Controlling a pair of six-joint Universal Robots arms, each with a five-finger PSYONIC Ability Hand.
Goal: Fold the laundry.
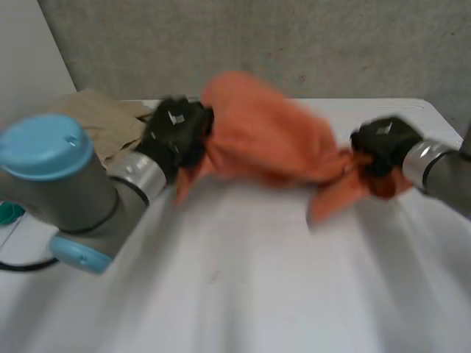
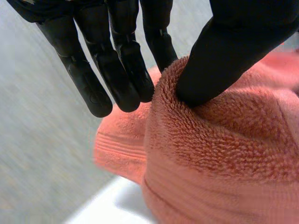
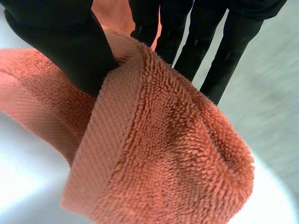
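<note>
I see a white table point(image 1: 243, 294) in front of me. Behind it stands a grey wall point(image 1: 294, 44). At the back of the table, on my left, lies a flat tan heap point(image 1: 103, 118). I cannot tell if it is cloth or paper. A small teal thing point(image 1: 9, 213) sits at the table's left edge, too hidden to name.

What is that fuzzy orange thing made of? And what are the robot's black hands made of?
The orange towel looks like terry cloth, probably cotton: tiny loops all over, with a flat woven band along the edge. The left hand and right hand, both pinching it, look like smooth black plastic or rubber with a dull shine; I cannot tell which.
</note>
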